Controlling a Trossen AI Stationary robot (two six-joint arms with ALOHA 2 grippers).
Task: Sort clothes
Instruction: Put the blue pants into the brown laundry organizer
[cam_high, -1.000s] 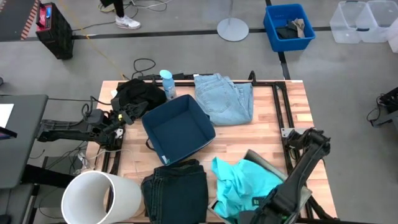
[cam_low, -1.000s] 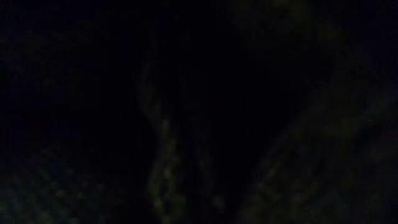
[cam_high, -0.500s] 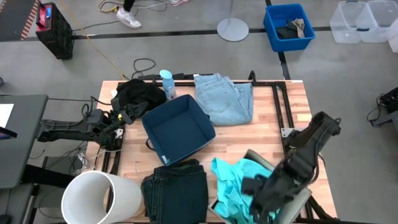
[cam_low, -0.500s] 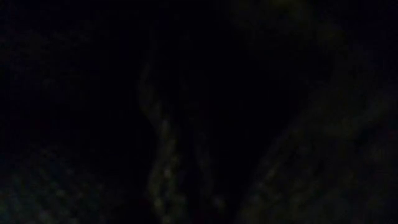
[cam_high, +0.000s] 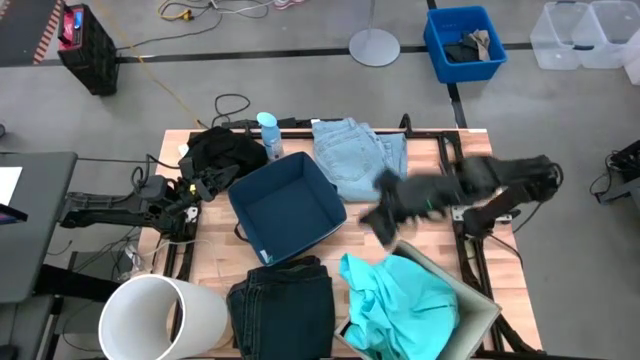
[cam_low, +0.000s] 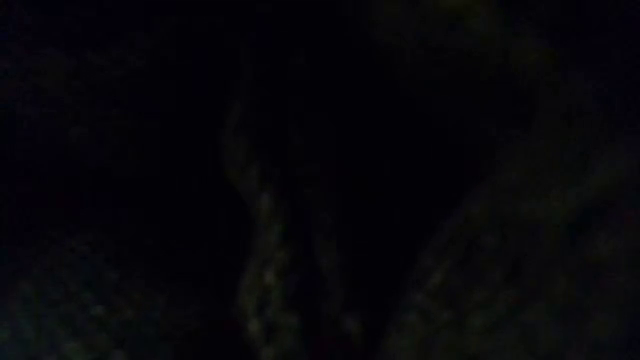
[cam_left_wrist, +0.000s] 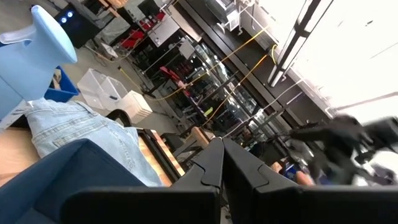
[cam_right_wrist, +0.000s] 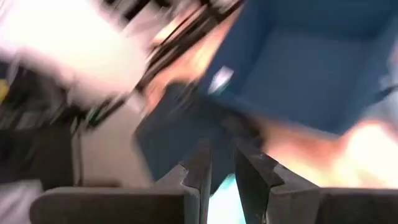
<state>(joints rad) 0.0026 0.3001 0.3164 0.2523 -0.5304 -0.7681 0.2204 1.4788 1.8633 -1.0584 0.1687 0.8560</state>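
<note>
Left gripper (cam_high: 205, 183): at the table's left edge, just beside the black garment; in the left wrist view its fingers (cam_left_wrist: 211, 167) are pressed together with nothing between them.
Black garment (cam_high: 222, 152): bunched at the far left corner of the table (cam_high: 430, 240).
White bucket (cam_high: 160, 318): upright at the near left corner.
Dark navy jeans (cam_high: 282, 304): folded at the near edge, just in front of the navy bin.
Spray bottle (cam_high: 268, 134): upright between the black garment and the pale jeans.
Navy bin (cam_high: 286, 206): open-topped, mid-table, nothing visible inside.
Pale blue denim jeans (cam_high: 358, 156): spread at the far side, right of the bottle.
Turquoise top (cam_high: 396, 302): crumpled at the near right, partly over a grey tray (cam_high: 478, 305).
Right gripper (cam_high: 385, 212): blurred, above the table between the bin and the right edge; fingers (cam_right_wrist: 251, 172) slightly apart, holding nothing.
Blue crate (cam_high: 463, 42): on the floor beyond the table.
</note>
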